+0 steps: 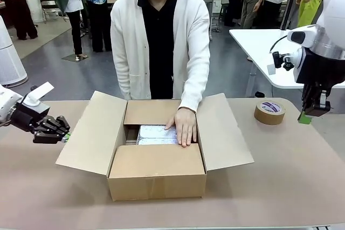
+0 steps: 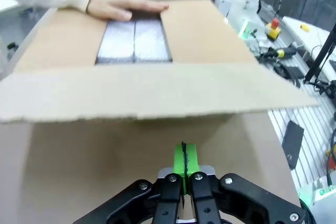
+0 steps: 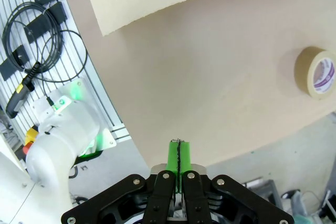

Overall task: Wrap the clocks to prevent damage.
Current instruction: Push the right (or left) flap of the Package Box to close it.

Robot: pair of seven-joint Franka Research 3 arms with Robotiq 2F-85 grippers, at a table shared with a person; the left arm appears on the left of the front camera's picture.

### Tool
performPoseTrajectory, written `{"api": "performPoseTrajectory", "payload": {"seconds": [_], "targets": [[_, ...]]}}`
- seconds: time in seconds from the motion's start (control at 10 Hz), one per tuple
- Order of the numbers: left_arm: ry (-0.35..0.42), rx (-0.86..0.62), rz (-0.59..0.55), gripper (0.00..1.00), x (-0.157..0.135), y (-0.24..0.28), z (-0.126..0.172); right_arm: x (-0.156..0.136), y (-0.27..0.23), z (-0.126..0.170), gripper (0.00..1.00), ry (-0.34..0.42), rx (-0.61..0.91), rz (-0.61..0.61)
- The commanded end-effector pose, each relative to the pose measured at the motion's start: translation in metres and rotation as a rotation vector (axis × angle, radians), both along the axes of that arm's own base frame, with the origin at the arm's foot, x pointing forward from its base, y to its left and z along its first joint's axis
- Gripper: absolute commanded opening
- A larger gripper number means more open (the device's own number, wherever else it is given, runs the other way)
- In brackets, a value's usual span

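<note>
Lab: white workbench (image 1: 259,41), coiled cables (image 3: 37,35)

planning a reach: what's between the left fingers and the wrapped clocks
The box's open side flap lies between left fingers and clocks, in the front view.

- The open cardboard box (image 1: 156,179) is sitting at the middle of the table (image 1: 280,187).
- Two wrapped bundles (image 1: 153,134) are lying side by side in the box.
- The person's hand (image 1: 185,126) is resting across the right ends of both bundles, reaching in from behind the box.
- The tape roll (image 1: 269,112) is lying flat on the table, right of the box and apart from it.
- The left gripper (image 1: 66,137) is hanging just beside the box on its left.
- The right gripper (image 1: 305,118) is hanging right of the tape roll.
</note>
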State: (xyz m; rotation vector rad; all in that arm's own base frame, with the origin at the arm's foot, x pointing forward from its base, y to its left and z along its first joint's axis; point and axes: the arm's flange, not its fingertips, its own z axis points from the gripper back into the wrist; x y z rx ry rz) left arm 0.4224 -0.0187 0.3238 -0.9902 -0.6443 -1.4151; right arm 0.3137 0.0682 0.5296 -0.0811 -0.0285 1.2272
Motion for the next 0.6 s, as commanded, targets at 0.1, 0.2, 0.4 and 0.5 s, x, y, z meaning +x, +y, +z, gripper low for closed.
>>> {"api": "performPoseTrajectory", "payload": {"seconds": [0.1,0.2,0.4,0.5], "targets": [[-0.011,-0.161,-0.066,0.0,0.008,-0.026,-0.014,0.0,0.001,-0.001,0.01,-0.001,0.005,0.001],[-0.016,-0.181,-0.065,0.0,0.011,-0.035,-0.008,0.0,0.001,-0.001,0.01,-0.001,0.005,0.001],[0.007,-0.24,-0.058,0.0,0.018,-0.052,0.004,0.0,0.001,-0.001,0.01,-0.001,0.005,0.001],[0.002,-0.288,-0.038,0.0,0.017,-0.059,0.009,0.0,0.001,-0.001,0.01,-0.001,0.005,0.001]]}}
